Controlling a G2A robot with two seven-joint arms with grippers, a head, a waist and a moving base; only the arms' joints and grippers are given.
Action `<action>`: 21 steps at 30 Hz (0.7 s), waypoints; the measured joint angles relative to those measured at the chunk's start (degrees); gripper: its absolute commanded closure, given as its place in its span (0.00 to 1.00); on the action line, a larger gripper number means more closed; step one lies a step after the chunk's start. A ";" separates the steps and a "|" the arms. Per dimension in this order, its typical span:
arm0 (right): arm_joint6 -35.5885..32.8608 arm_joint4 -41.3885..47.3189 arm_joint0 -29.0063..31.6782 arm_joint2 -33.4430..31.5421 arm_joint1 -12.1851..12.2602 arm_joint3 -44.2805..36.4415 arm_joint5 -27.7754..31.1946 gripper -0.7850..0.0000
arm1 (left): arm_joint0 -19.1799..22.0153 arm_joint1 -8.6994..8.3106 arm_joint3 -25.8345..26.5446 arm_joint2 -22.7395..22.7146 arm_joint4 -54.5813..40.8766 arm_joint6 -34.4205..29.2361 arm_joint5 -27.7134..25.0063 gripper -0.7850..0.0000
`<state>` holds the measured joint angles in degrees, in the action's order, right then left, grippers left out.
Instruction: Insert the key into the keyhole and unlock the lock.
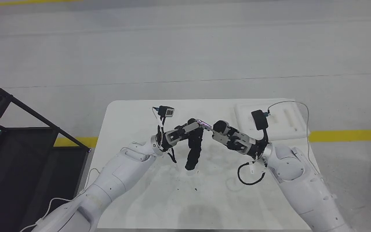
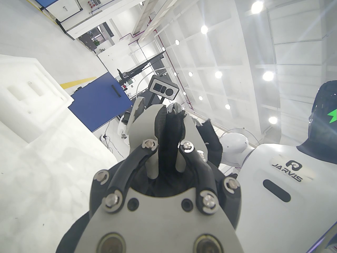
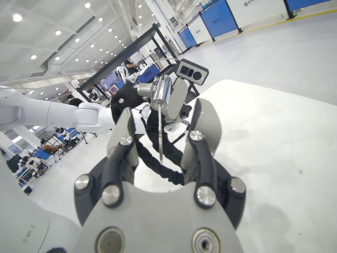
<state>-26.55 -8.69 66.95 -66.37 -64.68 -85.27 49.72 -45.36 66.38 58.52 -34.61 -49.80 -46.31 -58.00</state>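
Note:
A shiny silver lock [image 3: 161, 92] is held up above the middle of the white table [image 1: 139, 124], and my left gripper [image 2: 168, 114] is shut on it, with black cloth between its fingers. From the top view the left gripper [image 1: 194, 127] and right gripper [image 1: 215, 127] face each other, with the lock [image 1: 203, 123] between them. A thin key [image 3: 160, 135] sticks out of the keyhole in the lock's end face, seen edge-on. My right gripper [image 3: 163, 110] stands open around the key, its fingers [image 3: 204, 122] apart on either side and not touching it.
A strip of black cloth [image 1: 192, 152] hangs from the left gripper toward the table. A white foam tray [image 1: 272, 119] lies at the table's far right corner. A black metal rack [image 1: 35, 136] stands off the table's left side.

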 measured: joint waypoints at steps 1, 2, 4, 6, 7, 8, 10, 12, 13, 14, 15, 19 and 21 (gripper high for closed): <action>0.00 0.01 0.00 0.00 0.01 0.00 0.01 0.00 | 0.00 0.00 0.00 0.00 0.00 0.00 0.00 1.00; 0.00 0.02 0.00 0.00 0.02 0.00 0.01 0.00 | 0.00 0.00 0.00 0.00 0.00 0.00 0.00 1.00; 0.00 0.04 0.00 0.00 0.04 0.01 0.02 0.00 | 0.00 0.00 0.00 0.00 0.00 0.00 0.00 1.00; 0.08 0.05 0.02 -0.01 0.06 0.05 0.02 0.00 | 0.00 0.00 0.00 0.00 0.00 0.00 0.00 1.00; 0.13 0.05 0.08 -0.04 0.07 0.08 0.01 0.00 | 0.00 0.00 0.00 0.00 0.00 0.00 0.00 1.00; 0.24 0.04 0.20 -0.12 0.09 0.13 0.01 0.00 | 0.00 0.00 0.00 0.00 0.00 0.00 0.00 1.00; 0.60 0.30 0.64 -0.42 0.16 0.25 0.01 0.00 | 0.00 0.00 0.00 0.00 0.00 0.00 0.00 1.00; 0.93 1.26 1.72 -0.98 0.31 0.20 -0.28 0.00 | 0.00 0.00 0.00 0.00 0.00 0.00 0.00 1.00; 0.92 1.80 2.37 -1.28 0.42 0.05 -0.58 0.00 | 0.00 0.00 0.00 0.00 0.00 0.00 0.00 1.00; 0.77 2.80 3.39 -1.70 0.57 -0.33 -1.30 0.00 | 0.00 0.00 0.00 0.00 0.00 0.00 0.00 1.00; 0.55 3.61 4.18 -2.07 0.70 -0.84 -1.83 0.00 | 0.00 0.00 0.00 0.00 0.00 0.00 0.00 1.00; -1.19 7.07 8.13 -4.10 1.43 -3.90 -4.32 0.00 | 0.00 0.00 0.00 0.00 0.00 0.00 0.00 1.00; -2.51 10.08 10.41 -5.37 1.85 -6.08 -7.10 0.00 | 0.00 0.00 0.00 0.00 0.00 0.00 0.00 1.00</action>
<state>-29.07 1.39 77.36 -71.74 -62.83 -91.35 42.61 -45.36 66.38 58.52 -34.61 -49.80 -46.31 -58.00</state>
